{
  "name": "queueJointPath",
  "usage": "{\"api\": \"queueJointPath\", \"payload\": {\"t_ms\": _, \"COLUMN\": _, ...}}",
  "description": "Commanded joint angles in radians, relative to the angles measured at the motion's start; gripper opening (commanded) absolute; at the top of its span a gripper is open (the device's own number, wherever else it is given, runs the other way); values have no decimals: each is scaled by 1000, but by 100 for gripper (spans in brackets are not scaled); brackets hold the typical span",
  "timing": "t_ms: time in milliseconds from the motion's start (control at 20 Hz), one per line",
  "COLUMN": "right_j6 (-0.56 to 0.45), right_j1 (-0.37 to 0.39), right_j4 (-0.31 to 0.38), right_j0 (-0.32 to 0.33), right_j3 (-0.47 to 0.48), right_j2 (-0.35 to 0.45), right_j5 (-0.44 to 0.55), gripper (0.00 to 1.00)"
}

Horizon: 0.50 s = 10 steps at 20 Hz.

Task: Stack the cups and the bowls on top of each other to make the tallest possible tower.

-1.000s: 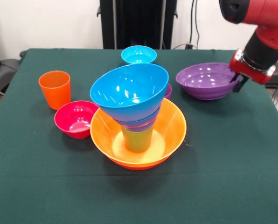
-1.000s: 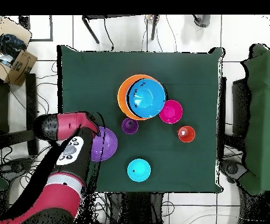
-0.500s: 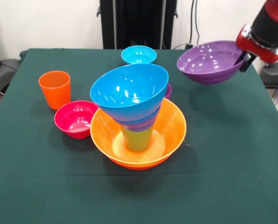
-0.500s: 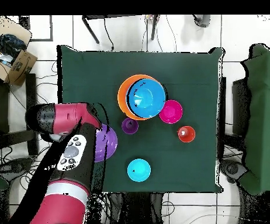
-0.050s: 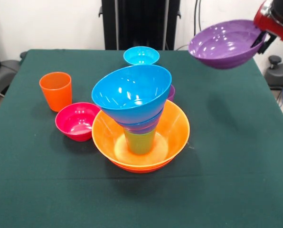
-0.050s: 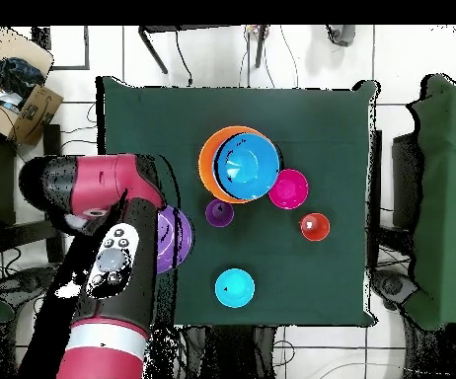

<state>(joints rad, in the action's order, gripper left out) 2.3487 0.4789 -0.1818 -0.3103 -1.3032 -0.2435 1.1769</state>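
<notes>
Jaws grip the purple bowl (image 5: 225,43) by its rim, lifted above the table (image 5: 236,156)

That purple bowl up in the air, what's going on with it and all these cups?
The robot's gripper grips the large purple bowl by its rim and holds it above the table's corner. In the middle stands a partial tower: a broad yellow-orange bowl holds a lime green cup, and a tilted sky-blue bowl sits on top. An orange cup, a magenta bowl and a cyan bowl wait on the cloth.
</notes>
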Motion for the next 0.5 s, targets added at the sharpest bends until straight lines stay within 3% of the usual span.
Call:
{"api": "queueJointPath", "payload": {"t_ms": 50, "right_j6": -119, "right_j1": 39, "right_j4": 88, "right_j0": 26, "right_j3": 30, "right_j2": 111, "right_j5": 93, "gripper": 0}}
{"api": "queueJointPath", "payload": {"t_ms": 200, "right_j6": -138, "right_j1": 66, "right_j4": 70, "right_j0": 42, "right_j3": -7, "right_j2": 133, "right_j5": 67, "gripper": 0}}
{"api": "queueJointPath", "payload": {"t_ms": 500, "right_j6": -166, "right_j1": 27, "right_j4": 121, "right_j0": 70, "right_j3": 139, "right_j2": 146, "right_j5": 194, "gripper": 0}}
